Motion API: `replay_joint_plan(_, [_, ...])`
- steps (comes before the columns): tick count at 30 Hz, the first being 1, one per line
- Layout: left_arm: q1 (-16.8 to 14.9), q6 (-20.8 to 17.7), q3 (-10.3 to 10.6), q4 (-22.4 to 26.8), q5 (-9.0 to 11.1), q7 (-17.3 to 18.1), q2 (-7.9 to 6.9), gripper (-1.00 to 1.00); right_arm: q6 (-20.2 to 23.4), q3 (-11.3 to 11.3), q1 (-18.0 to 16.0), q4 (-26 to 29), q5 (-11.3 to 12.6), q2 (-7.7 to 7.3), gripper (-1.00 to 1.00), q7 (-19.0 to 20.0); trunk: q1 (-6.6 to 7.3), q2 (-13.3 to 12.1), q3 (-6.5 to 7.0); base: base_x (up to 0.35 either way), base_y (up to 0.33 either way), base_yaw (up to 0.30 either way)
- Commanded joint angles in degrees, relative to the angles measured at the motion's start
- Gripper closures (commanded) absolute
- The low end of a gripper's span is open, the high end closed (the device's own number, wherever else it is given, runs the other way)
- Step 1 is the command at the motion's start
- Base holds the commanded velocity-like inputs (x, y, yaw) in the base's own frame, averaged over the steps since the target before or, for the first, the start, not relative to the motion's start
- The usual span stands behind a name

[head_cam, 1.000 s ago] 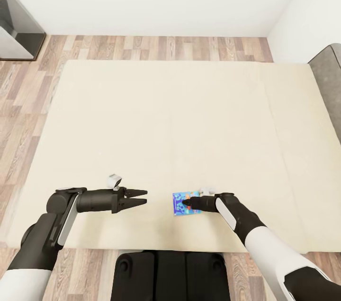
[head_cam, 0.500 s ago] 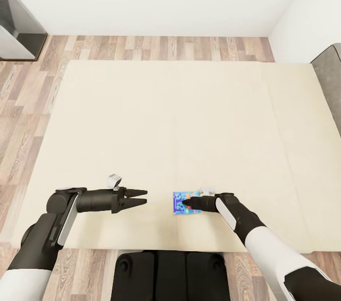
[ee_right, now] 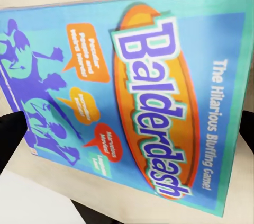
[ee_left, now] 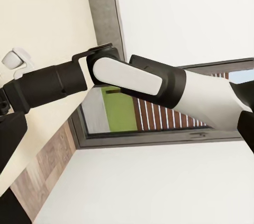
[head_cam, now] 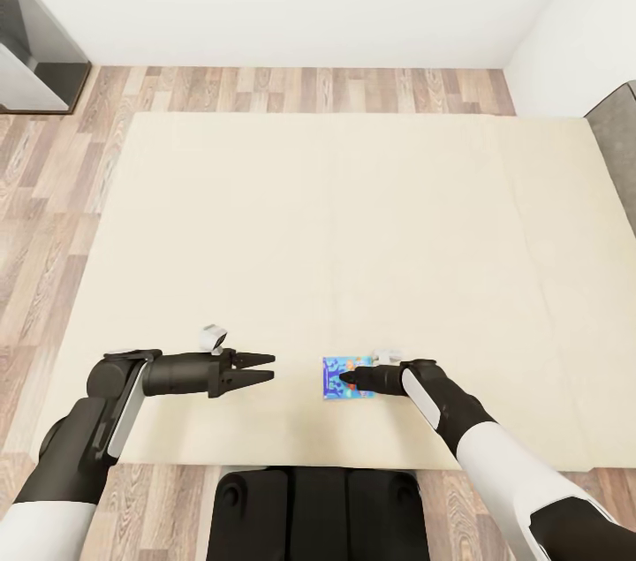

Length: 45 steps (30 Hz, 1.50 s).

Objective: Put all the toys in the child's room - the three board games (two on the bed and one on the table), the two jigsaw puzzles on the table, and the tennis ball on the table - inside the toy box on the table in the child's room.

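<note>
A small blue board game (head_cam: pixel 341 377), lettered Balderdash (ee_right: pixel 143 97), hangs just above the near part of the bed (head_cam: pixel 336 216), a wide beige mattress. My right gripper (head_cam: pixel 347 380) is shut on it, with dark fingers (ee_right: pixel 11 139) at both sides of the box in the right wrist view. To its left my left gripper (head_cam: pixel 270 367) stands open over the mattress, empty and pointing toward the box. The left wrist view looks across at my right arm (ee_left: pixel 143 78). The toy box, the table and the other toys are out of view.
Wood-plank floor (head_cam: pixel 53 181) runs along the bed's left and far sides, below a white wall. A grey cabinet (head_cam: pixel 26 57) stands at the far left. The grey headboard (head_cam: pixel 618 146) is at the right edge. My dark base (head_cam: pixel 318 508) meets the bed's near edge.
The whole picture has shifted, so the camera moved: the bed and floor slid slightly right. Both arms and the blue box keep their places in the view.
</note>
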State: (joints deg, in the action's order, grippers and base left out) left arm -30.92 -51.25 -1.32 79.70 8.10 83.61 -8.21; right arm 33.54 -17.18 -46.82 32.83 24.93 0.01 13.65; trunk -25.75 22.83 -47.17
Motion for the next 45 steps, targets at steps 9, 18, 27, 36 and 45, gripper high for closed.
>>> replay_joint_plan(9, [-0.01,-0.6,-0.02,0.01,0.07,0.15,0.0,-1.0,0.21,-0.04,-0.02,0.08,-0.14,-0.01,-1.0,0.15,-0.03,0.09,-0.06,0.0,0.074,0.0])
replay_joint_plan(18, [-0.01,-0.6,0.0,0.01,0.07,0.15,-0.02,-1.0,0.21,-0.04,-0.03,0.04,-0.14,-0.01,-1.0,0.15,-0.03,0.09,-0.06,0.0,0.067,0.0])
replay_joint_plan(27, [-0.01,-0.61,0.0,0.01,0.07,0.15,-0.03,-1.0,0.21,-0.04,-0.04,0.05,-0.14,-0.01,-1.0,0.16,-0.03,0.09,-0.06,0.0,0.067,0.0])
replay_joint_plan(36, [-0.01,-0.6,-0.01,0.01,0.07,0.15,-0.03,-1.0,0.21,-0.04,-0.02,0.07,-0.14,-0.01,-1.0,0.15,-0.03,0.09,-0.06,0.0,0.067,0.0])
replay_joint_plan(45, [-0.01,-0.6,-0.03,0.01,0.07,0.15,-0.04,-1.0,0.21,-0.04,-0.02,0.06,-0.14,-0.01,-1.0,0.15,-0.03,0.09,-0.06,0.0,0.064,0.0])
